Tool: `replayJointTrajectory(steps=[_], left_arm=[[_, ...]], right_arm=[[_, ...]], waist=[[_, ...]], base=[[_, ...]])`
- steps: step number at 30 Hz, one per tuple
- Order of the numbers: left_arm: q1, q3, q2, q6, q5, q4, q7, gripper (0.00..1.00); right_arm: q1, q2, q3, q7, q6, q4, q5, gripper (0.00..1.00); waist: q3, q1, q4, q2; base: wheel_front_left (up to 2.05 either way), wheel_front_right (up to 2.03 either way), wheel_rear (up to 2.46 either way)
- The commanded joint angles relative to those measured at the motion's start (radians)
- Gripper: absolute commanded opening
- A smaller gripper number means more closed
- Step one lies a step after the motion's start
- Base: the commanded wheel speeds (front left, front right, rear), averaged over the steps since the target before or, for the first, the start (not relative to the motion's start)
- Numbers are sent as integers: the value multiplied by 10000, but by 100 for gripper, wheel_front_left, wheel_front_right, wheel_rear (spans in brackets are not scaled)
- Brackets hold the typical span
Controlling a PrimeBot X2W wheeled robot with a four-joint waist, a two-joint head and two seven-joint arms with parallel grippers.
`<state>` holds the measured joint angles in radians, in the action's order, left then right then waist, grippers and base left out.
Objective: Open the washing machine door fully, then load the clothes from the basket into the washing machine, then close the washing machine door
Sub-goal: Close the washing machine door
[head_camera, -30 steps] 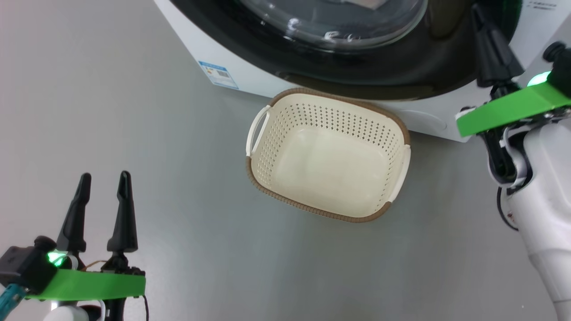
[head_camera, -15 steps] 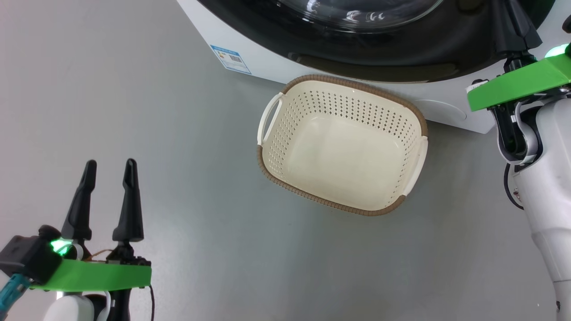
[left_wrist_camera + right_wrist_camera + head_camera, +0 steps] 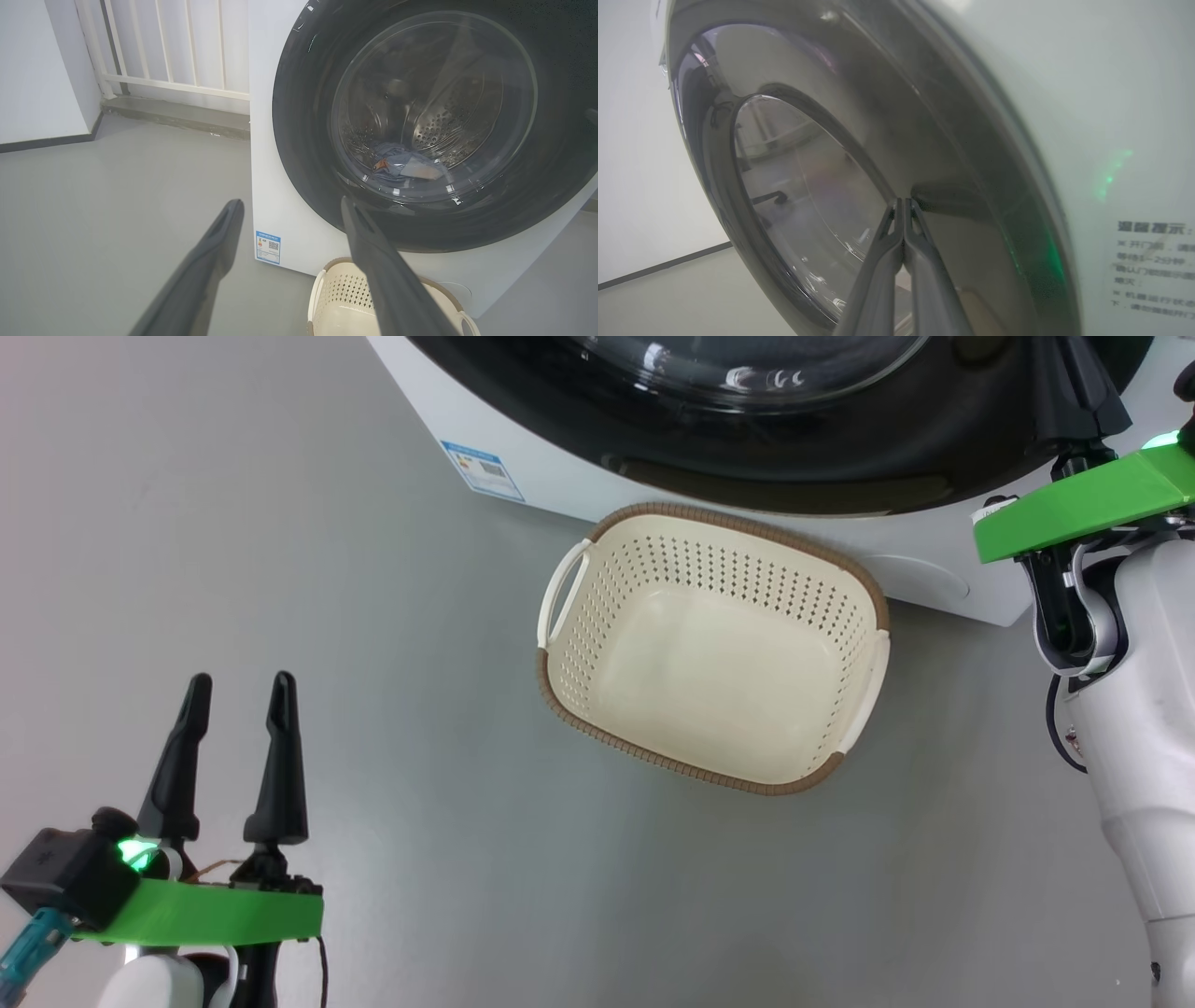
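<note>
The right gripper (image 3: 903, 201) is seen with its two fingers pressed together and nothing held between them. Its tips are set against, or just short of, the glossy black rim of the washing machine door (image 3: 943, 149), beside a dark recess in that rim; contact cannot be told for certain from the right wrist view. The door is thus met straight ahead of the fingertips, on the robot's right-hand part of the rim. Any final push is therefore judged to run along the fingers' long axis, into the front of the washing machine (image 3: 275, 196).

The left gripper (image 3: 241, 679) is held open and empty, low at the robot's left over the floor (image 3: 280, 523) and well apart from the door. The right arm is plainly the nearer one.

In the left wrist view the door is seen lying flush with the white front. The clothes (image 3: 402, 163) are made out through the glass bowl, at the bottom of the steel drum. The basket (image 3: 597, 616) stands empty on the floor, just in front of the machine and below the door. Loading is judged done and the closing step nearly or wholly finished; whether the latch is caught cannot be told.
</note>
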<state>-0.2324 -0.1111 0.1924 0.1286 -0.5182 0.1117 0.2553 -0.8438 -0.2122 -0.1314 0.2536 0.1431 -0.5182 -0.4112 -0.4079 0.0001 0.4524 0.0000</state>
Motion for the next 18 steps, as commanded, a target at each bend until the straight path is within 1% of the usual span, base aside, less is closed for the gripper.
replayJointTrajectory(steps=[1,7,14,16,18], left_arm=[[-146,383,342,21,77,-104,65,100],[-2,455,454,21,123,32,65,100],[273,564,656,21,228,174,65,100],[357,593,726,21,244,198,65,100],[428,625,797,21,250,216,65,100]], right_arm=[[-32,70,-105,82,-124,254,26,0],[665,96,-579,82,-124,470,-113,0],[1636,189,-887,82,-124,883,-330,0],[1897,213,-942,82,-124,994,-393,4],[2142,229,-982,82,-124,1090,-433,22]], waist=[[199,-1,-91,0],[625,-1,-282,0],[1265,-1,-589,0],[1440,-1,-679,0],[1605,-1,-758,0]], base=[[0,0,0],[0,0,0],[0,0,0],[0,0,0],[0,0,0]])
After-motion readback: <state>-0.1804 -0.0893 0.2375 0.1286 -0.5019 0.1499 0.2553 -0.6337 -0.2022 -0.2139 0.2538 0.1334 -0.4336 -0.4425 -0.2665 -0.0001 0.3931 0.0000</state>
